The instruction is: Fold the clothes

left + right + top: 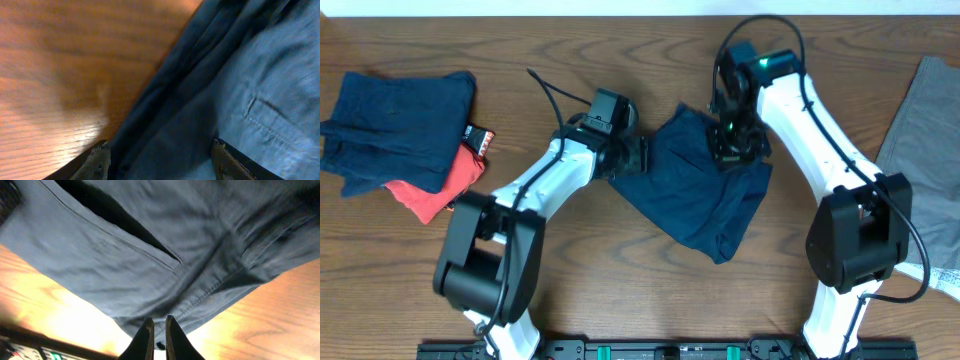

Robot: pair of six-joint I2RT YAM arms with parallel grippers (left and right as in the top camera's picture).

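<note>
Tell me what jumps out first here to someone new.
The crumpled navy shorts lie mid-table between the two arms. The left gripper is open over their left edge, and the right gripper, fingers nearly together, is at their upper part. At the far left a navy garment is piled over a red garment, and a grey garment lies at the right edge.

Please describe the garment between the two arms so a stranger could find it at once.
On the wooden table, look at the middle, between the white left arm and right arm. There lies a rumpled dark navy pair of shorts. Unlike the navy cloth at far left, it has no red garment beside it.
</note>
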